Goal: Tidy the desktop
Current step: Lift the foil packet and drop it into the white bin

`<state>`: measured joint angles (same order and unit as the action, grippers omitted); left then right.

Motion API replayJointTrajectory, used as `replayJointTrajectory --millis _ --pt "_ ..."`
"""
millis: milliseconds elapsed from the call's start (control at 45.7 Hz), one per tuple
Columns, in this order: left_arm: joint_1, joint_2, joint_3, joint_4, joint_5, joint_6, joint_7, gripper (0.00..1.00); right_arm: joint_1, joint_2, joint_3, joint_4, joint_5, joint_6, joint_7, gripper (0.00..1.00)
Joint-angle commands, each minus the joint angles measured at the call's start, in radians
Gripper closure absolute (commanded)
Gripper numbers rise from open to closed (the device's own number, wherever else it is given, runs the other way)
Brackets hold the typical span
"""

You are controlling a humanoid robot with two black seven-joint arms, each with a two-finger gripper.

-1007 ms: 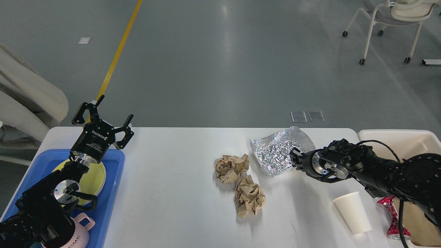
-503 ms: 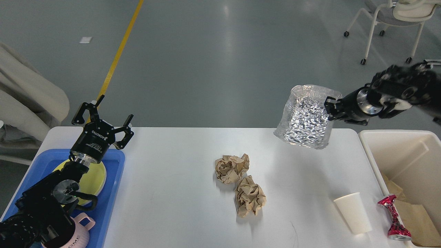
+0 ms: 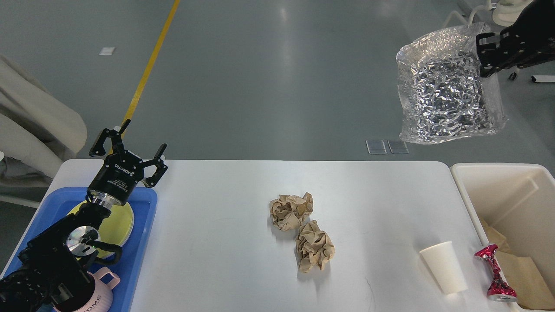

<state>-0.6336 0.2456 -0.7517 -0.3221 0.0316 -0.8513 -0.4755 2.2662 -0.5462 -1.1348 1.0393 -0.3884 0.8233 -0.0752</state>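
The white desktop fills the lower view. Two crumpled brown paper balls lie at its middle. A white paper cup lies on its side at the front right, with a crushed red can beside it. My right gripper is at the top right, high above the table's right end, shut on a crinkled silver foil bag that hangs below it. My left gripper is open and empty above the far corner of the blue tray.
The blue tray holds a yellow plate and a pink mug. A cream-white bin with brown paper inside stands at the table's right end. A wheeled chair is on the floor behind.
My right gripper lifted the silver foil bag off the table and carried it up and to the right, above the bin side. The left arm has stayed put.
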Motion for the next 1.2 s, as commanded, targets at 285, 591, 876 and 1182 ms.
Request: replayJointTrajectory --millis 285,591,876,1182 --pt "0.0 -0.002 0.002 0.0 -0.001 0.0 0.0 0.0 -0.934 -0.113 -0.005 -0.603 -0.227 -0.538 0.132 1.0" --pt "0.0 -0.003 0.002 0.0 -0.001 0.0 0.0 0.0 -1.447 -0.003 0.11 -0.788 -0.145 -0.776 0.138 1.0" --pt "0.0 -0.003 0.002 0.0 -0.001 0.0 0.0 0.0 -1.492 0.022 0.231 -0.797 -0.139 -0.817 0.138 0.0" --pt "0.0 -0.003 0.002 0.0 -0.001 0.0 0.0 0.0 -0.891 -0.144 0.041 -0.198 -0.15 -0.586 0.137 0.0"
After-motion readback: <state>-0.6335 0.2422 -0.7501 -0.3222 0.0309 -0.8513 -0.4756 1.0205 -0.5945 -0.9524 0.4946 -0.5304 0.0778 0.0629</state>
